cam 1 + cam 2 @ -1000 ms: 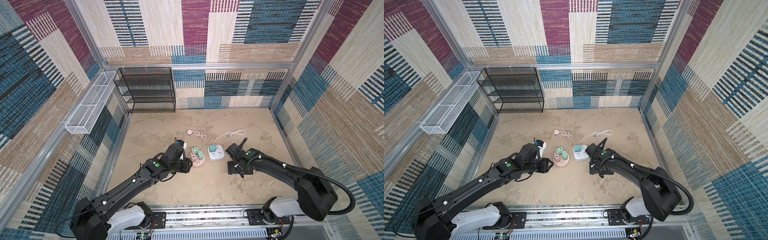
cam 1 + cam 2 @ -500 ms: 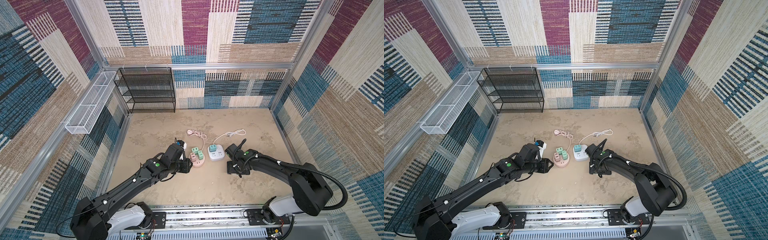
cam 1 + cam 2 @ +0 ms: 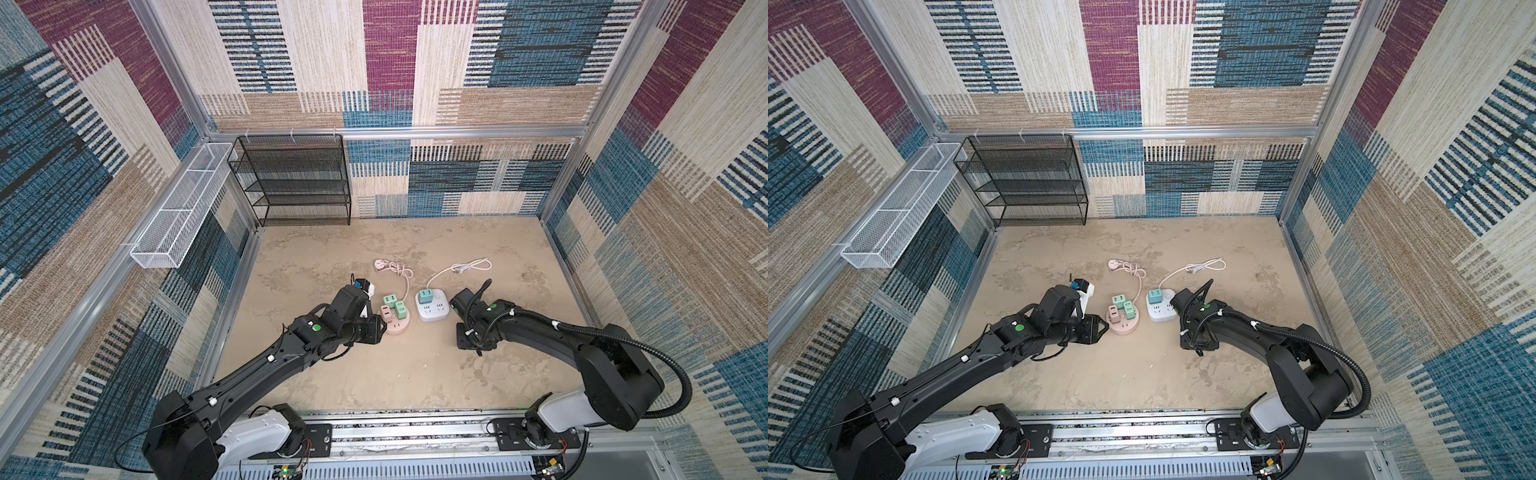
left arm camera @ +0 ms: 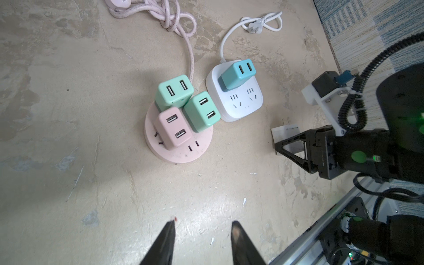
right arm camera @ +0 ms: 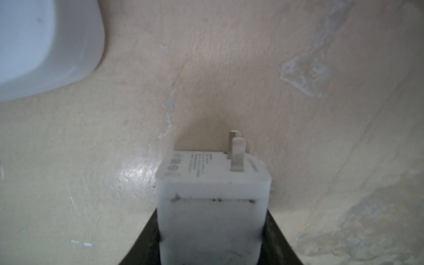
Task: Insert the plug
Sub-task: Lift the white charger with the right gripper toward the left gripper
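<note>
- While the left arm has been kept where it was, the jaws of the right gripper (image 5: 212, 231) have been drawn in from a wide stance. They are now pressed against both sides of the white plug (image 5: 212, 181).
- The white plug is found low at the floor (image 5: 298, 114), near the white power strip (image 4: 238, 103) but apart from it. Its prongs (image 5: 237, 151) are pointed forward along the floor, not downward.
- Whether the plug has been raised off the floor yet cannot be told.
- The left gripper (image 4: 203, 231) is held with its jaws somewhat apart and nothing between them, near the pink round strip (image 4: 183, 153), where three chargers are already seated.
- One place on the white power strip is taken by a teal charger (image 4: 238, 73), and free sockets are seen beside it.
- The grasp is judged to be made, so lifting, turning the prongs downward and lining them up over a free socket are what remains.
- Because the strip is not steadied by anything, it may be pushed aside when the prongs are pressed in.
</note>
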Motion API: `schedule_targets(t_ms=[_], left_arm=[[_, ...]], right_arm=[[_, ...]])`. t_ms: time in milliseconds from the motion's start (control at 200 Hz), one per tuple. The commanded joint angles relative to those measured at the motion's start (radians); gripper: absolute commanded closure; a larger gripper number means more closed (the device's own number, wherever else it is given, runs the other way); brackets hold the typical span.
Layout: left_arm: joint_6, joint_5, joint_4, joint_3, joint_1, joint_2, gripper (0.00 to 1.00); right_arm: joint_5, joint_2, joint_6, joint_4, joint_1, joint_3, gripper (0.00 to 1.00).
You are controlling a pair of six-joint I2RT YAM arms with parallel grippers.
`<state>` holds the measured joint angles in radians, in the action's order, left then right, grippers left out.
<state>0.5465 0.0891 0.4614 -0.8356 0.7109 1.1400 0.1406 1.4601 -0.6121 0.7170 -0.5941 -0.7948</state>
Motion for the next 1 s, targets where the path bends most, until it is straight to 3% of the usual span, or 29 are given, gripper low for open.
schedule_targets(t_ms=[0, 331, 536, 997], left_arm=[[-0.010, 0.012, 0.003, -0.013, -0.001, -0.003, 0.56], [-0.019, -0.002, 0.008, -0.044, -0.004, 0.001, 0.56], [-0.016, 0.031, -0.014, -0.053, -0.007, 0.010, 0.55], [0.010, 0.180, -0.108, 0.002, -0.005, -0.069, 0.46]], right_arm=[[0.001, -0.041, 0.012, -0.020, 0.000, -0.020, 1.00], [0.135, -0.449, 0.072, -0.268, -0.156, 0.103, 1.00], [0.203, -0.503, 0.177, -0.317, -0.276, 0.127, 1.00], [0.080, -0.531, 0.386, -0.411, -0.361, 0.126, 1.00]])
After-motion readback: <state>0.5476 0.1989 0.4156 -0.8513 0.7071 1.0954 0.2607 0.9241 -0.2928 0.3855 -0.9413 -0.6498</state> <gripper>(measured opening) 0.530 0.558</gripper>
